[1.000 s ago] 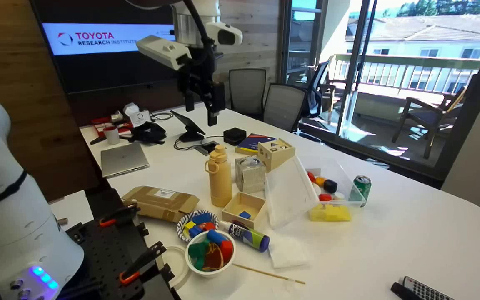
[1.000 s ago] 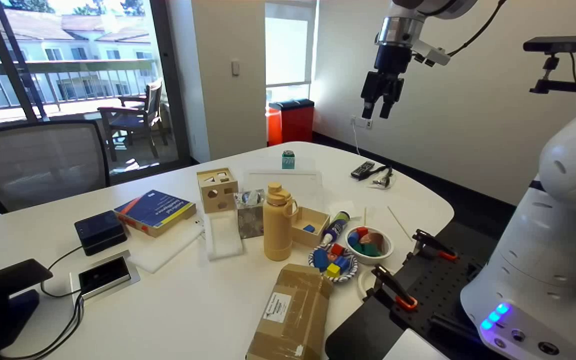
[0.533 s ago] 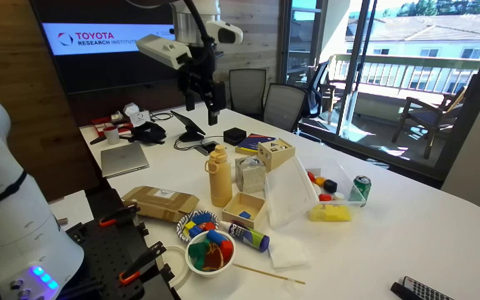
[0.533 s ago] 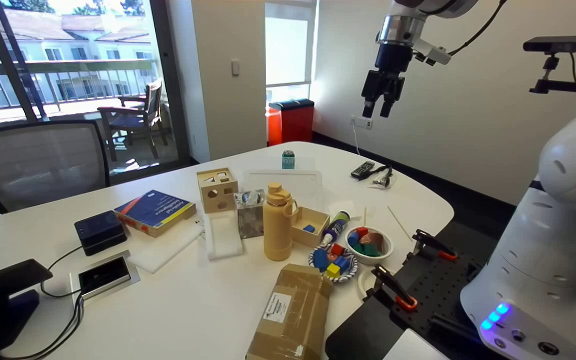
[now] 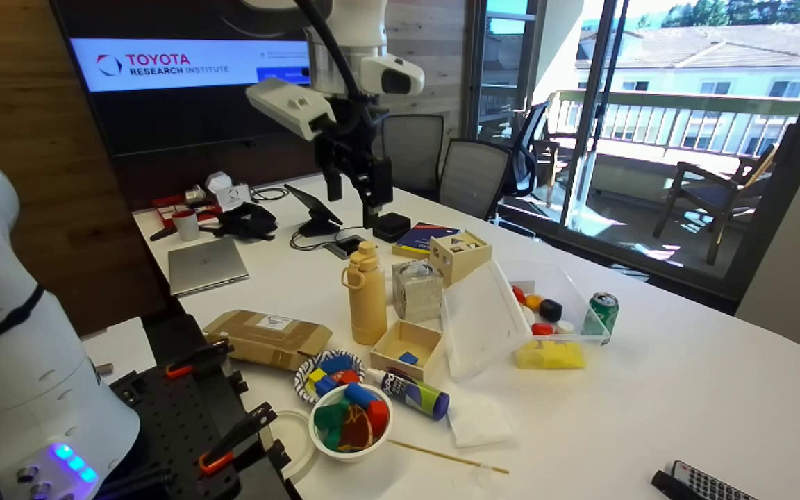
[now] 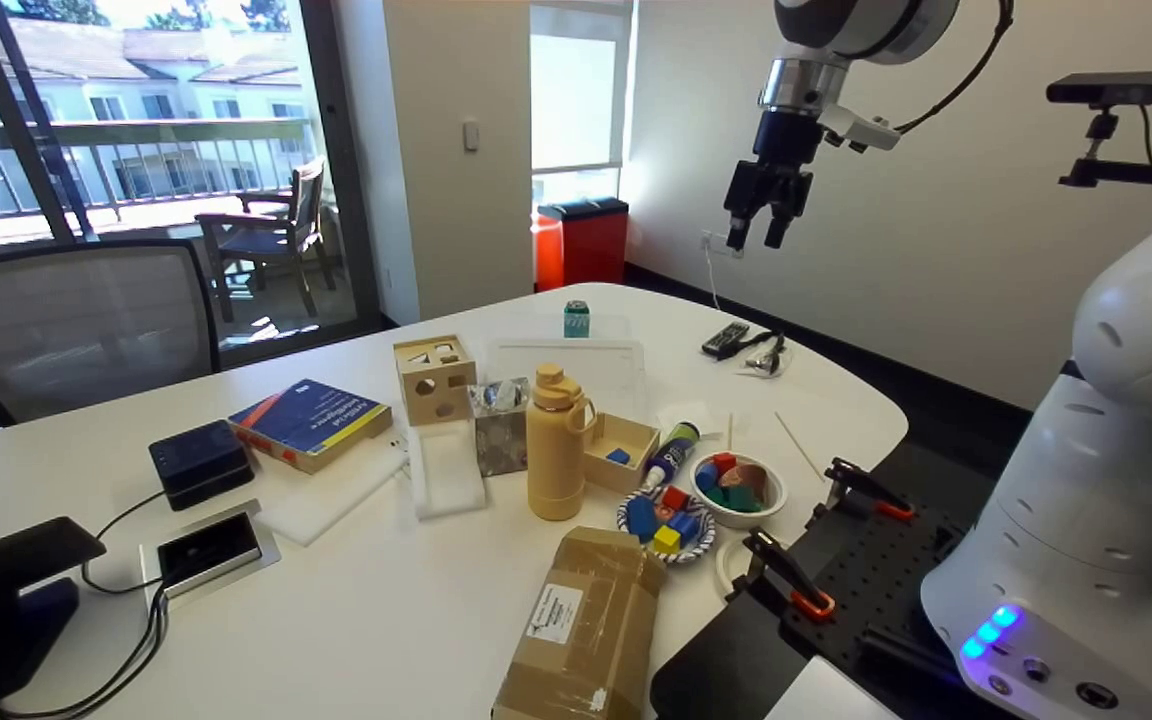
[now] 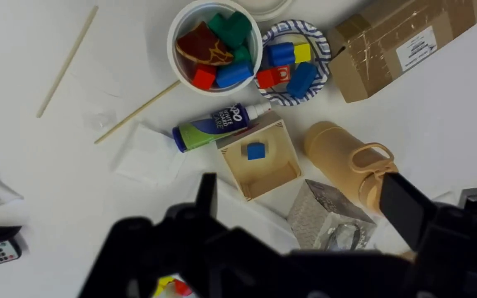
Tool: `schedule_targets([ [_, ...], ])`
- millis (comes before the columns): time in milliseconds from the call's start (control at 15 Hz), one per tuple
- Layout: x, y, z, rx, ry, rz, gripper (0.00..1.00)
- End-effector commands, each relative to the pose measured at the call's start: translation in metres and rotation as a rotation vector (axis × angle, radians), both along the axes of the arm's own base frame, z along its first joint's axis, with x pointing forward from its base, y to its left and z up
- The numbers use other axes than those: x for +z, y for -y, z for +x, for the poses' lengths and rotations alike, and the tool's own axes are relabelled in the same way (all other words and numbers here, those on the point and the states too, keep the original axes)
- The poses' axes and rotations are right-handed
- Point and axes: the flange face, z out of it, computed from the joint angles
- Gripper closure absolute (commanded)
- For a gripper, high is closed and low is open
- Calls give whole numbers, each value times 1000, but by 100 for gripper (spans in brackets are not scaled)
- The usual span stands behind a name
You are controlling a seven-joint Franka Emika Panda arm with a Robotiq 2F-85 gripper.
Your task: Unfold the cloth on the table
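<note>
Cloth, wrist view: white, seemingly folded, lying on table; free edge too faint to find. Best: come down slowly, pinch top layer only, lift low, lay out toward 8 o'clock, away from spray bottle at 2 o'clock. Gripper, farther right: spread wide, holding nothing, high above; cloth from there between 9 and 10 o'clock.

Office meeting room: large smooth white round-edged table below black two-fingered gripper; behind gripper, in an exterior view, wide black wall screen reading TOYOTA RESEARCH INSTITUTE, plus grey mesh-backed chairs; closed silver laptop on table, lower than gripper.
</note>
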Motion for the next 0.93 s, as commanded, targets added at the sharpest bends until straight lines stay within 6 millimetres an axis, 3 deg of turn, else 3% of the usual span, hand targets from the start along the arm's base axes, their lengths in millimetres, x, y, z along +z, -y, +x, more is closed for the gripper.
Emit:
schedule_targets([
  [0, -53, 57, 29, -118, -5, -18, 0],
  [267, -116, 103, 59, -224, 7, -9, 0],
  [867, -252, 161, 131, -311, -39, 16, 0],
])
